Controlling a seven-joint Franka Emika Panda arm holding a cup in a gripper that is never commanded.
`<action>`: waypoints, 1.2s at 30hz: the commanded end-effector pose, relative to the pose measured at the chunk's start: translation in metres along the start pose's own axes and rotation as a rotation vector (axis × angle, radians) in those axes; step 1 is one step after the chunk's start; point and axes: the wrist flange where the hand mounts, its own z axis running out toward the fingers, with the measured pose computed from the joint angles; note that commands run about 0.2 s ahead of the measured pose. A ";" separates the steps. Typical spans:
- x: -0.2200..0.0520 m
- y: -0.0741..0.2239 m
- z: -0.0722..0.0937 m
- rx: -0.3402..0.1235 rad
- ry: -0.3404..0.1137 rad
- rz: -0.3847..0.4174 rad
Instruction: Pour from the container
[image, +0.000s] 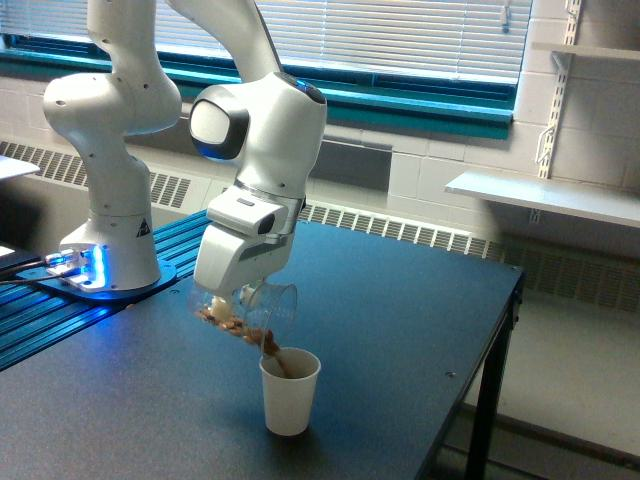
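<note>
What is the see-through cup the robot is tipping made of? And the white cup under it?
The tipped container looks like clear plastic or glass: you can see the brown pieces through its wall, and which of the two is hard to tell. The white cup looks like paper: opaque, matte, with a thin rolled rim.

White arm bent downward, wrist rolled sideways, pincer closed around tilted clear cup

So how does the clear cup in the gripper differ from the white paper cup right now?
The clear cup is see-through; the paper cup is opaque white. The clear cup is tipped nearly sideways in the gripper, above the table; the paper cup stands upright on it. Brown pieces run between them.
</note>
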 end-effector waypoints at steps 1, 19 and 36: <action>0.004 0.000 -0.004 -0.011 0.007 -0.024; 0.007 0.000 -0.009 -0.055 -0.005 -0.058; 0.012 0.000 -0.009 -0.085 0.013 -0.070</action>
